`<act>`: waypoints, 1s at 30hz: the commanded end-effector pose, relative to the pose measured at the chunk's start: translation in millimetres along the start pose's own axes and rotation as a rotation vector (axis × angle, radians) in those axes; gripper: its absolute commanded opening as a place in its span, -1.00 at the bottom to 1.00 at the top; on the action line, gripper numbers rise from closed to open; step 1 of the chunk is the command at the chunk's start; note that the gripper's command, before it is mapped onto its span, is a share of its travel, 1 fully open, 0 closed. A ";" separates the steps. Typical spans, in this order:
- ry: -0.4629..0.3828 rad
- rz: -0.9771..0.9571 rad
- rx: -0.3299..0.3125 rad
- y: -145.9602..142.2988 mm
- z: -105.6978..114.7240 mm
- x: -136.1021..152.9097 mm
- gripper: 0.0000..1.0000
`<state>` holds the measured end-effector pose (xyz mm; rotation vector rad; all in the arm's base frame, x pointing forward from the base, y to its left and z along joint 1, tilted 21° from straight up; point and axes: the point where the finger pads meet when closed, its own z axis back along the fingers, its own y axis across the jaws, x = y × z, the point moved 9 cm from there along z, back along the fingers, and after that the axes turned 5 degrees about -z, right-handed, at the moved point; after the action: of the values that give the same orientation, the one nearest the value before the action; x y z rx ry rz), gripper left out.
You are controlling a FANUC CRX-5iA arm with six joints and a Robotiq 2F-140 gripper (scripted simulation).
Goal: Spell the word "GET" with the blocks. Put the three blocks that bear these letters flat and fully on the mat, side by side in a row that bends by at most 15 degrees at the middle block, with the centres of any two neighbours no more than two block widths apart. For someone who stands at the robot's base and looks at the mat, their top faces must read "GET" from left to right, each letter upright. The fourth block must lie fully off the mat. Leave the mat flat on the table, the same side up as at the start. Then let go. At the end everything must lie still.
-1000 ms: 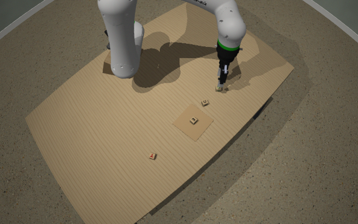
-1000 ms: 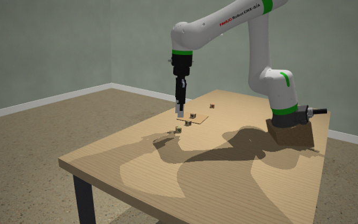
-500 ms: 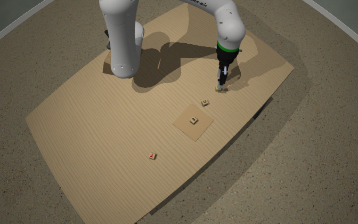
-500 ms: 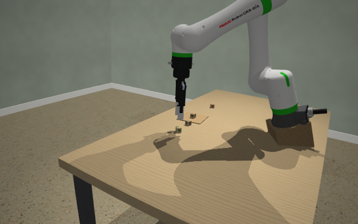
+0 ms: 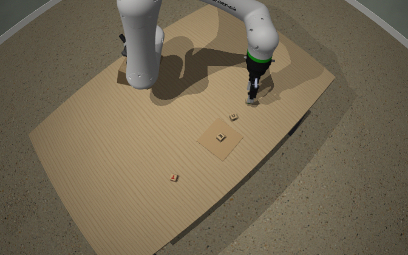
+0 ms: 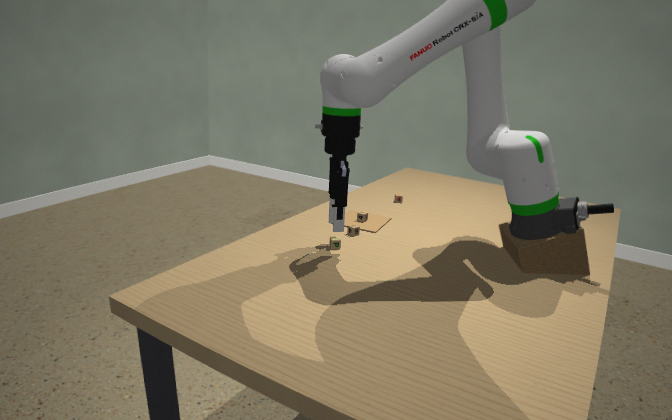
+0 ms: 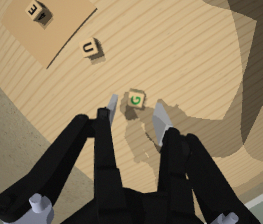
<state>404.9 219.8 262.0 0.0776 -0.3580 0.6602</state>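
The gripper (image 5: 249, 99) (image 6: 335, 227) (image 7: 136, 102) points down with its fingers partly open and empty, above the block with a green G (image 6: 335, 243) (image 7: 136, 99). This block lies on the table off the mat; in the top view it is mostly hidden by the fingers. The E block (image 5: 220, 136) (image 6: 362, 216) (image 7: 33, 10) lies near the middle of the flat mat (image 5: 205, 141) (image 6: 378, 225) (image 7: 42, 45). The U block (image 5: 233, 116) (image 6: 352, 230) (image 7: 89, 48) lies off the mat, between it and the G block. The red T block (image 5: 173, 177) (image 6: 398, 198) lies off the mat's other side.
The robot's base stands on a wooden block (image 6: 550, 258) at the back edge of the table (image 5: 104, 142) (image 6: 255, 260). The U block is close to the mat's edge and near the G block. The arm's shadow falls across the table.
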 end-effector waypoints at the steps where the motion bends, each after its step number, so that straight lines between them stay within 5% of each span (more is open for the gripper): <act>1: 0.000 0.000 0.000 0.1 -4.4 0.2 -0.26; 30: 0.000 0.000 0.000 0.5 -20.9 0.2 -0.26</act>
<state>410.9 224.1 242.3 0.0777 -0.3581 0.6602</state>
